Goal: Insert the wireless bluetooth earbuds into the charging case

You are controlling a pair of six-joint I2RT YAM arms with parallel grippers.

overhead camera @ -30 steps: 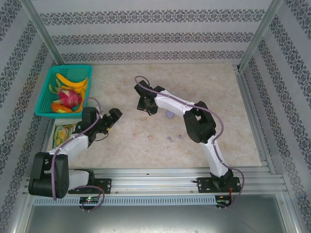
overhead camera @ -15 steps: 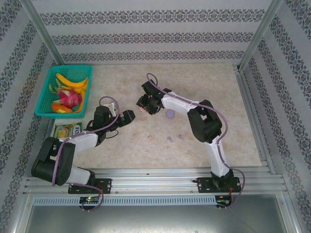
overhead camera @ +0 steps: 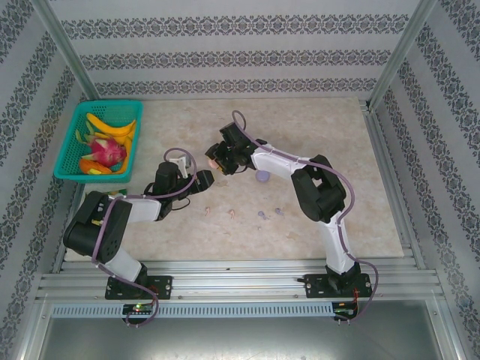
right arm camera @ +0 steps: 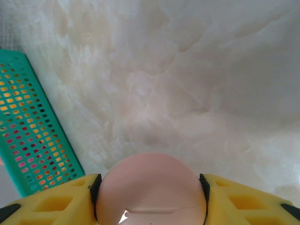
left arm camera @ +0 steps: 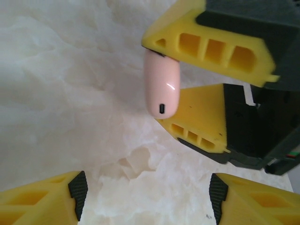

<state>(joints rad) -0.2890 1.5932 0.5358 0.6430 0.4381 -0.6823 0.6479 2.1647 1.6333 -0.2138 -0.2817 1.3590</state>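
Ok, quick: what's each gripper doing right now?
Left gripper: jaws open, nothing between them.
Right gripper: closed on the pale pink charging case.

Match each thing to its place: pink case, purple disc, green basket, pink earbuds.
Things:
1. pink case
2. purple disc
3. green basket
4. pink earbuds

Places:
A. far left corner of the table
B. scattered on the near middle of the table
C. clamped in the jaws of the right arm
D. lying alone on the table beside the right arm

Pairs: 1-C, 2-D, 3-A, 4-B
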